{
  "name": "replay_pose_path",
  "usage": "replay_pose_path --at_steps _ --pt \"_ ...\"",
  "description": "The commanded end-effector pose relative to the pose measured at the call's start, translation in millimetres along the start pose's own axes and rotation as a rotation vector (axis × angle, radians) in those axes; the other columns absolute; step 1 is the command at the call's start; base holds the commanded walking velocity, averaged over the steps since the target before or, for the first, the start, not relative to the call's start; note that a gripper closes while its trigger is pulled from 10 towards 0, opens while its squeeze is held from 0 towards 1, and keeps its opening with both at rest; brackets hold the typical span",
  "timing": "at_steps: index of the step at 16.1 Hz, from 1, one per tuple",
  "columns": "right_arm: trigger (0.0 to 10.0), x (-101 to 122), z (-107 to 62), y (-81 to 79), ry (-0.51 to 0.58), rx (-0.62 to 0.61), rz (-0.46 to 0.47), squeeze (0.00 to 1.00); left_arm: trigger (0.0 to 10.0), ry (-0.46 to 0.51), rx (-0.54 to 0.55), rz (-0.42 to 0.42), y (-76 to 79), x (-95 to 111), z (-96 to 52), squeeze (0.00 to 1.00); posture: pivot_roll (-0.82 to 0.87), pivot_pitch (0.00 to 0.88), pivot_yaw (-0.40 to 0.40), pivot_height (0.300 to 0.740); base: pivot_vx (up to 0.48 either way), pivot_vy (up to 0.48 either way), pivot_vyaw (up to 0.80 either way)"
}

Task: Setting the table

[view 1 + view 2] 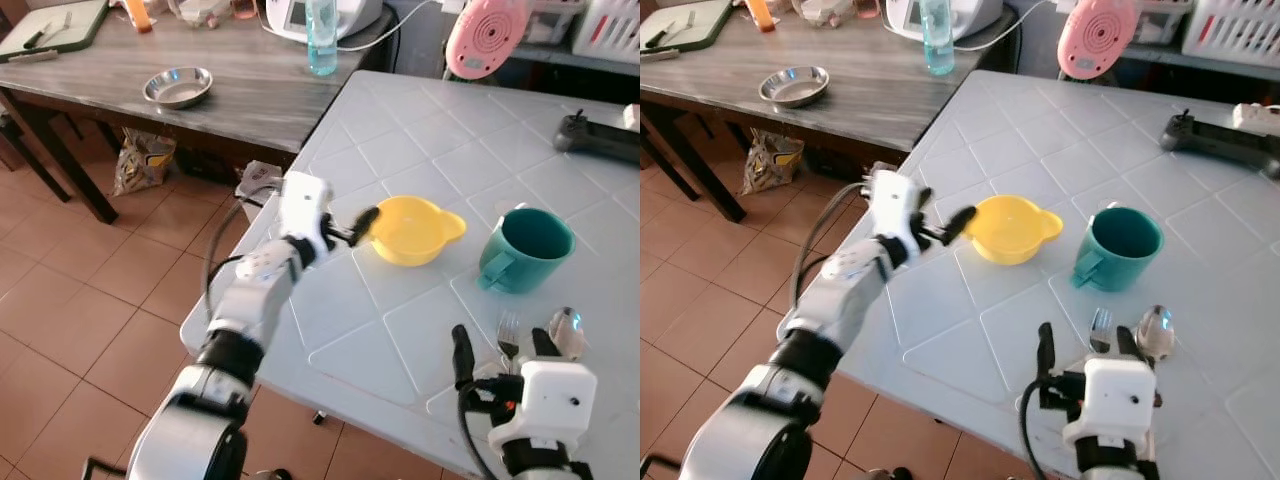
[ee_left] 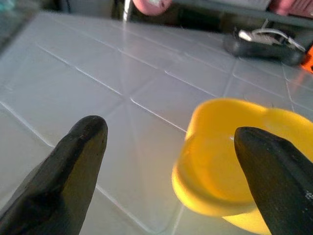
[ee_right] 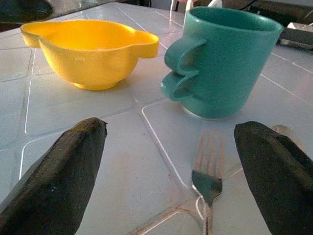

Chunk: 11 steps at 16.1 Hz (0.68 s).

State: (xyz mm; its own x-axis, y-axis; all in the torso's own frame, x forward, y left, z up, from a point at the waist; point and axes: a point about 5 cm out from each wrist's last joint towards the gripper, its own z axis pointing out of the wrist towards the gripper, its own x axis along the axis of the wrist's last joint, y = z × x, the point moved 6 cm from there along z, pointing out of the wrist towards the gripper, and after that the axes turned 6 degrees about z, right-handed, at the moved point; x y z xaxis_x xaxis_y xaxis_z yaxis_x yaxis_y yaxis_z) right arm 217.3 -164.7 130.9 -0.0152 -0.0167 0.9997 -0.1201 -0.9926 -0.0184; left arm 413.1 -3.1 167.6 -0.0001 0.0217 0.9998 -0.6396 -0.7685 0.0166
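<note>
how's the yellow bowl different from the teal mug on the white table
The yellow bowl is low and wide with flat ear-like tabs on its rim; the teal mug is taller and narrower with a looped side handle. The bowl sits next to the left pincer, whose fingers are open near its rim; the mug stands farther to the robot's right, just beyond the fork. Both stand upright and look empty.

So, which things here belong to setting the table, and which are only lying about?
Belong: yellow bowl, green mug, fork, spoon.

Lying about: pink fan, black controller, steel bowl and clear bottle on the wooden table.
</note>
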Motion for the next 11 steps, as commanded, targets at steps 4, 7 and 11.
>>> replay_pose_path --at_steps 4,7,11 --pt "10.0 7 -6.1 -1.9 0.012 -0.003 -0.006 0.0 10.0 -0.06 -0.055 -0.021 10.5 4 15.4 0.0 -0.11 0.185 0.109 0.74 0.0 0.0 0.0" --pt "10.0 5 -6.4 -3.8 0.006 0.003 -0.018 0.0 9.0 -0.131 -0.079 -0.032 7.6 0 18.6 0.0 -0.11 0.178 0.109 0.74 0.0 0.0 0.0" --pt "10.0 6 -1.3 -5.3 0.011 0.017 -0.028 0.0 0.7 -0.196 -0.084 0.001 0.4 -4 16.9 0.0 -0.1 0.172 0.106 0.74 0.0 0.0 0.0"
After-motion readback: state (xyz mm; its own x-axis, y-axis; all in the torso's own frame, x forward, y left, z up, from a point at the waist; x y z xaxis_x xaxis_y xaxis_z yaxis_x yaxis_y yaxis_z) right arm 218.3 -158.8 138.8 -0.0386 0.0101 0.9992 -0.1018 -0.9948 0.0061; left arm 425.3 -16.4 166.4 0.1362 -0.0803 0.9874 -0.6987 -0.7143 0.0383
